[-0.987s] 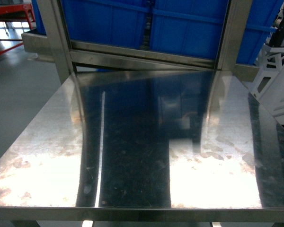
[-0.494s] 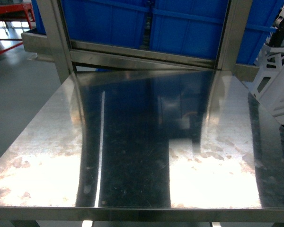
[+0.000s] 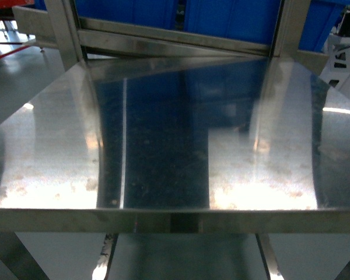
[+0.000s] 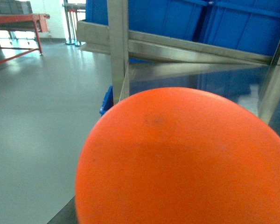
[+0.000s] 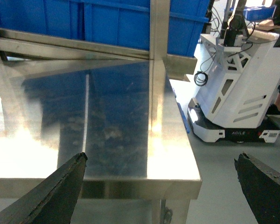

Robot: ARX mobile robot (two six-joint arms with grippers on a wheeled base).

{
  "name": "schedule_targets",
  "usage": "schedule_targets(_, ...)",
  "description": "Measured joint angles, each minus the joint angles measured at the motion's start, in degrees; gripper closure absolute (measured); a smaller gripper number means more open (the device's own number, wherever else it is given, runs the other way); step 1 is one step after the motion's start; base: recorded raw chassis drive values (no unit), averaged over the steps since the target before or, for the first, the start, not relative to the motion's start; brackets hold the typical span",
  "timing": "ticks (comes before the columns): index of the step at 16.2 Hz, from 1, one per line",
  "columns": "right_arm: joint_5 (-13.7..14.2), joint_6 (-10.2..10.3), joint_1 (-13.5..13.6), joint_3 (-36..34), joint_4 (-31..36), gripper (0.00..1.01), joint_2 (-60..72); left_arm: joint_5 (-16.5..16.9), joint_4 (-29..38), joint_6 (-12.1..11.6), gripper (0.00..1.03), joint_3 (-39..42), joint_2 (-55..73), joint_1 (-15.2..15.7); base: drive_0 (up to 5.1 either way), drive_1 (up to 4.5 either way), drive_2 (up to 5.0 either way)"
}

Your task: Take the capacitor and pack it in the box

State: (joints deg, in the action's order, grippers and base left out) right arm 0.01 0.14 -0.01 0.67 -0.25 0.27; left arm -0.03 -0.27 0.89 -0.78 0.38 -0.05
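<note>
Compared with a second ago, we are seeing the steel surface (image 3: 163, 146) higher in the head view, its front edge exposed. Right hand (image 5: 161, 179) is released; left hand is holding something, most likely the orange disc (image 4: 186, 158) blocking its camera. Neither capacitor nor box is showing.

No view shows the box or a recognisable capacitor. A smooth orange rounded object (image 4: 182, 158) fills the left wrist view's lower right; its identity is unclear.
</note>
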Motion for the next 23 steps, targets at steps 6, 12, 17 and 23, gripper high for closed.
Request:
schedule_targets(6, 0.00, -0.02, 0.00, 0.00, 0.04, 0.03, 0.00, 0.02, -0.07, -0.22, 0.59, 0.00, 0.00, -0.02, 0.0, 0.00, 0.0)
schedule_targets(12, 0.02, 0.00, 0.00, 0.00, 0.00, 0.03, 0.00, 0.04, -0.13, -0.28, 0.59, 0.00, 0.00, -0.02, 0.0, 0.00, 0.0)
schedule_targets(17, 0.00, 0.00, 0.00, 0.00, -0.02, 0.03, 0.00, 0.09, -0.11, -0.31, 0.59, 0.00, 0.00, -0.02, 0.0, 0.00, 0.0)
schedule_targets(23, 0.00, 0.00, 0.00, 0.00, -0.09, 0.03, 0.00, 0.02, -0.17, -0.31, 0.59, 0.00, 0.00, -0.02, 0.0, 0.00, 0.0)
